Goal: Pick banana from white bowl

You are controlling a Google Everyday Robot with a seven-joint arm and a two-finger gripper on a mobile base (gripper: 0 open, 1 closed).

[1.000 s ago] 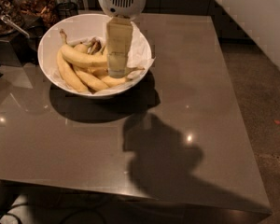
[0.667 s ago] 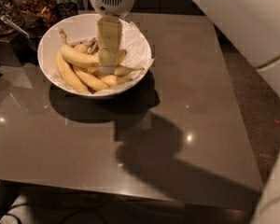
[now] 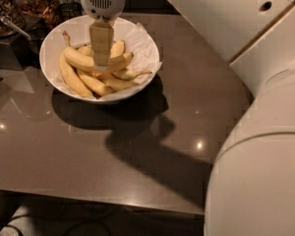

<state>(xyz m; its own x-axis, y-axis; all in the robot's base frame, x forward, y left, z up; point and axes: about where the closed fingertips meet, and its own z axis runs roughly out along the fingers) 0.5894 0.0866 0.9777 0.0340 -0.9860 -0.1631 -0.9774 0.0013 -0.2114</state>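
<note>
The white bowl [image 3: 48,45] sat upper left of frame; within it the banana [image 3: 80,59] lay with stem up-left and tip to the right, its middle straight beneath the gripper [image 3: 102,62], which hung plumb across it, any contact hidden, so touching or not, clenched or released, could not be told.

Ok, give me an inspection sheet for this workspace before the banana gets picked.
Surface: glossy brown table, showing light reflections and the arm's shadow.
Job's things: white bowl, paper-lined, at the table's far left; the banana lies in it among other bananas.
Clutter: containers of dark food behind the bowl.
Grippers: gripper above the bowl, over the banana's middle; contact cannot be told.
Cables: dark cables under the table, bottom left.
Surroundings: robot's white arm fills the right side.
</note>
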